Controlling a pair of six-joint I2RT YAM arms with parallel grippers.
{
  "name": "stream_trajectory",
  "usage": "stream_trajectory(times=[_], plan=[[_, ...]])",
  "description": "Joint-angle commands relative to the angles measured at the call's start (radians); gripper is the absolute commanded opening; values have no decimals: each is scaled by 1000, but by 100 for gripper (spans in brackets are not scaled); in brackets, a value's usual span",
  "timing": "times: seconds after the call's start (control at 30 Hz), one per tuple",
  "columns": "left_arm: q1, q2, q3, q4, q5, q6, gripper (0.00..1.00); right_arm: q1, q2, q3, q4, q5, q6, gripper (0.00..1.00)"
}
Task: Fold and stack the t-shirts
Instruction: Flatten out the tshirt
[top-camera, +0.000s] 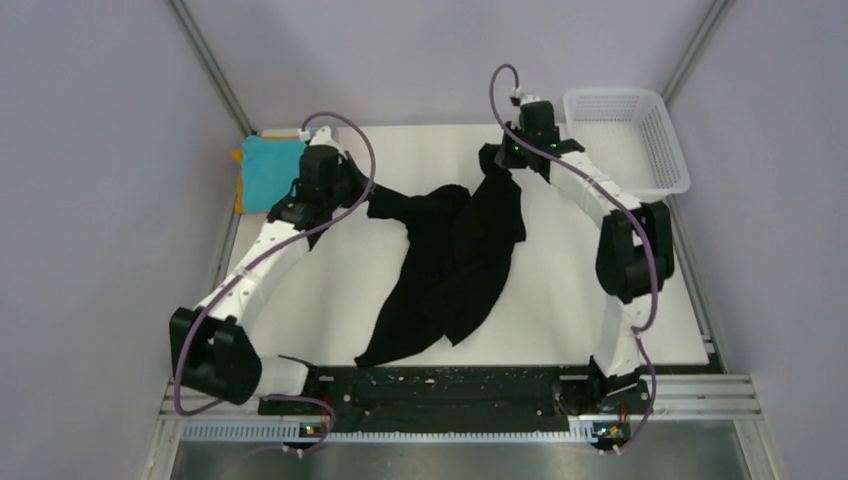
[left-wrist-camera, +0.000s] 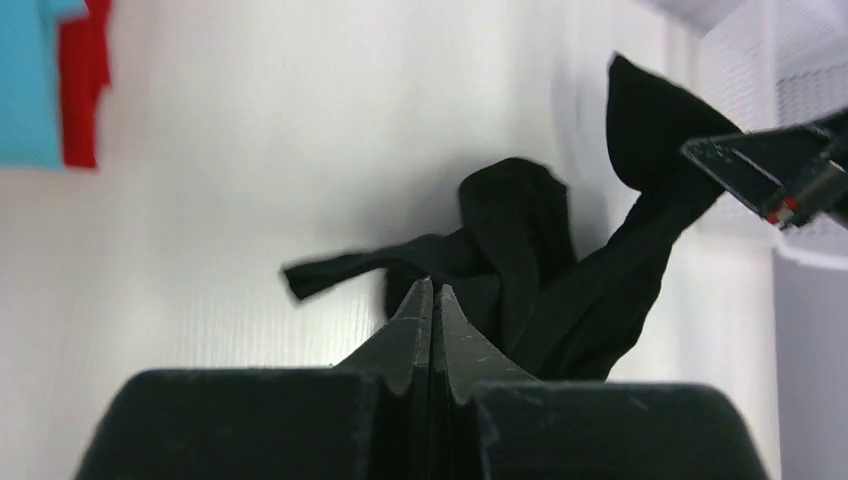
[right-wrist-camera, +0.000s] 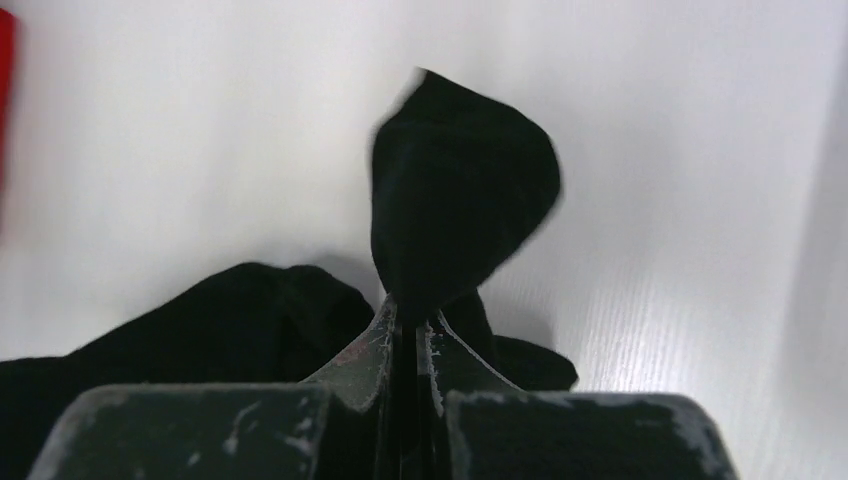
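Note:
The large black t-shirt (top-camera: 450, 260) hangs crumpled across the middle of the white table, its lower part trailing toward the front edge. My left gripper (top-camera: 358, 196) is shut on its left end; in the left wrist view the jaws (left-wrist-camera: 432, 292) are pressed together with black cloth (left-wrist-camera: 520, 250) at the tips. My right gripper (top-camera: 506, 160) is shut on the shirt's upper right end; black cloth (right-wrist-camera: 455, 200) bulges out between its tips (right-wrist-camera: 408, 322). A folded teal shirt (top-camera: 272, 170) lies at the back left on an orange-yellow one (top-camera: 240, 186). A red shirt (left-wrist-camera: 85, 80) shows under the teal one.
A white plastic mesh basket (top-camera: 640, 135) stands at the back right corner, close to the right arm. The folded stack sits just behind the left arm. Grey walls enclose the table on three sides. A black strip runs along the front edge (top-camera: 440, 385).

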Motion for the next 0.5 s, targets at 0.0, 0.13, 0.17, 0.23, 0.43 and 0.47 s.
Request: stream_trajectory(times=[0.0, 0.13, 0.17, 0.23, 0.43, 0.47], plan=[[6, -178, 119, 126, -139, 116, 0, 8, -328, 3, 165, 4, -73, 0], [5, -283, 202, 149, -187, 190, 0, 9, -519, 0, 181, -19, -110, 0], [5, -304, 224, 152, -196, 206, 0, 7, -558, 1, 185, -30, -118, 0], [5, -358, 270, 157, -214, 235, 0, 9, -641, 6, 192, -46, -137, 0], [5, -491, 350, 172, -287, 335, 0, 9, -841, 51, 178, -21, -213, 0], [5, -516, 354, 176, -300, 351, 0, 9, -866, 57, 172, -17, -224, 0]])
